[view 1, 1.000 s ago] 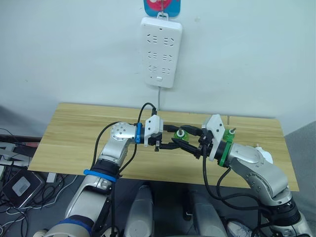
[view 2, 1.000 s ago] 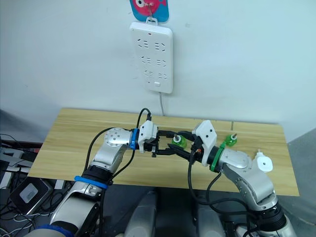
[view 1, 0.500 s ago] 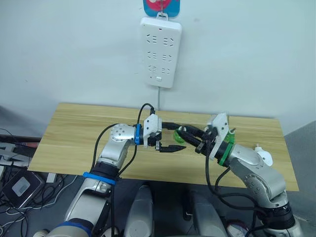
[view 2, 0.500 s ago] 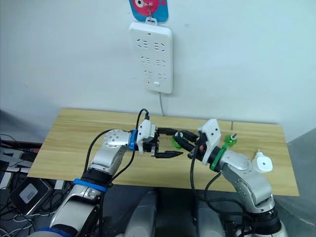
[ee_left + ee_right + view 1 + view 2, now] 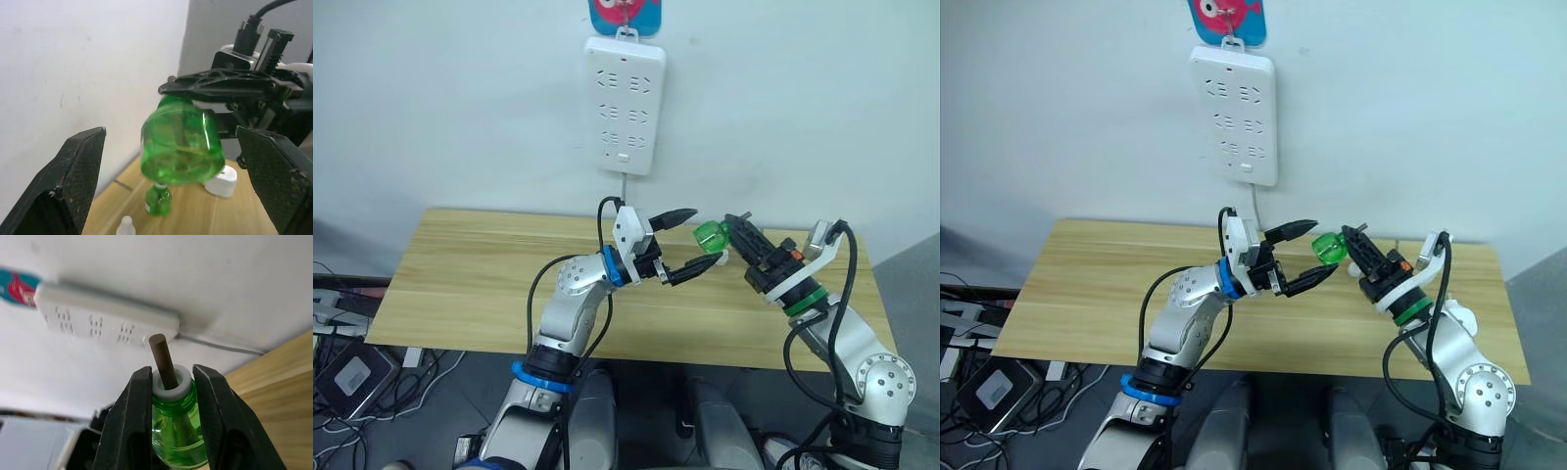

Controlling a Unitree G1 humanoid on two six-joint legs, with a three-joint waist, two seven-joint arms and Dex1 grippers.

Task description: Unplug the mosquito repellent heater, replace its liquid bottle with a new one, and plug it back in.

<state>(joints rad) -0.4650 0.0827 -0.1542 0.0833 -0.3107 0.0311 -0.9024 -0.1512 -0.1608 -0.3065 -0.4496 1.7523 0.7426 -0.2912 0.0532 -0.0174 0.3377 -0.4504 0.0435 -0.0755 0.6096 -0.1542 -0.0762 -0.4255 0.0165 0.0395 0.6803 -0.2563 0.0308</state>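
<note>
A green liquid bottle [image 5: 710, 235] with a white collar and brown wick [image 5: 164, 357] hangs above the table, gripped at its neck by my right gripper [image 5: 172, 374], which is shut on it. My left gripper [image 5: 693, 240] is open, its two black fingers [image 5: 73, 181] spread on either side of the bottle's base without touching it. A second green bottle [image 5: 157, 200] stands on the table below. Beside it lies the white mosquito repellent heater [image 5: 222, 178].
The white power strip [image 5: 625, 103] hangs on the wall above the wooden table [image 5: 470, 264], its cord running down behind the table. A small white item [image 5: 126, 225] sits near the second bottle. Cables and boxes lie on the floor at the left.
Both arms have risen higher above the table. The right gripper carried the green bottle up and to the right. The left gripper let it go, opened wide and now straddles its base.
</note>
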